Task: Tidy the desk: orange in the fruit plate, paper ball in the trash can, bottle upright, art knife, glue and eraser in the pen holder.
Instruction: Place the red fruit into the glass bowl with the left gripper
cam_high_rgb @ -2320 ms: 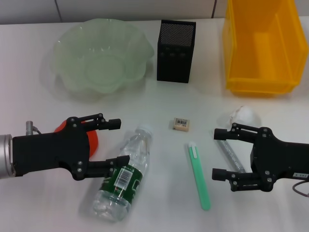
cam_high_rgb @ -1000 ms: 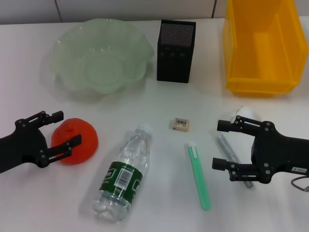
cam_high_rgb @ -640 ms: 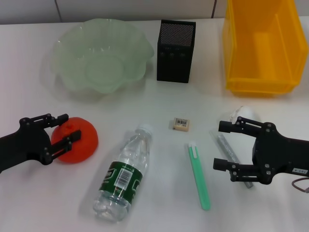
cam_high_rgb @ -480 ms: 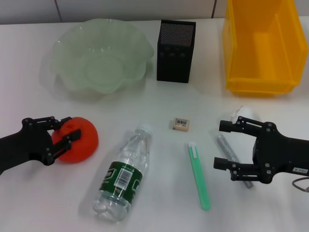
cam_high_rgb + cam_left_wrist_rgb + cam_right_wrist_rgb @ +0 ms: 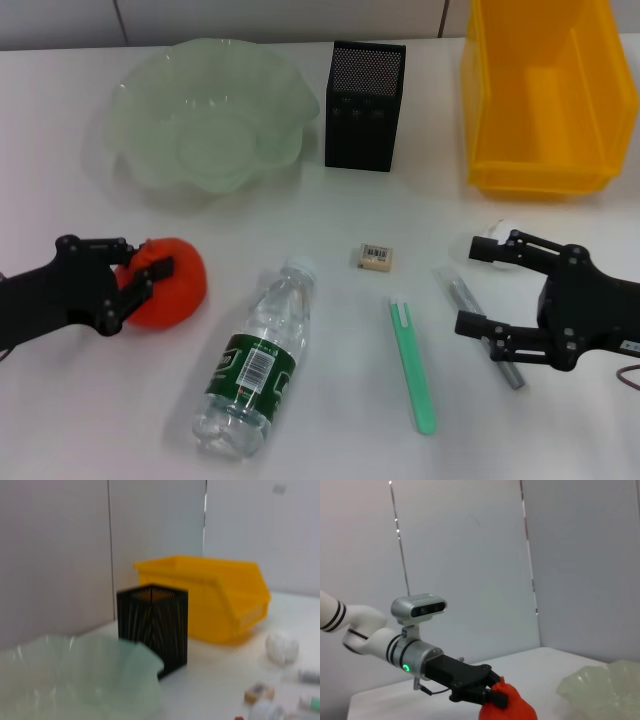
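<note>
- We see the white desk (image 5: 330,215) carrying everything, with the yellow bin (image 5: 540,95) at its far right.
- The green plate (image 5: 205,115) sits far left, holding nothing we can see; the black mesh holder (image 5: 365,105) stands between it and the bin.
- The left gripper (image 5: 135,272) lies low at the near left, its fingers clenched on the orange (image 5: 170,282), which rests on the desk well short of the plate. The right wrist view shows the same grip on the orange (image 5: 507,707).
- The right gripper (image 5: 480,290) hovers at the near right with its fingers spread apart, grasping nothing, above the glue (image 5: 485,325) that lies between them.
- The bottle (image 5: 255,365) lies on its side near the middle, cap pointing away from us, just right of the orange.
- The green knife (image 5: 412,362) lies flat between bottle and glue.
- The paper ball (image 5: 490,240) sits on the desk just behind the right gripper's far finger, outside the bin.
- The eraser (image 5: 376,257) lies in front of the holder, apart from the knife's tip.
</note>
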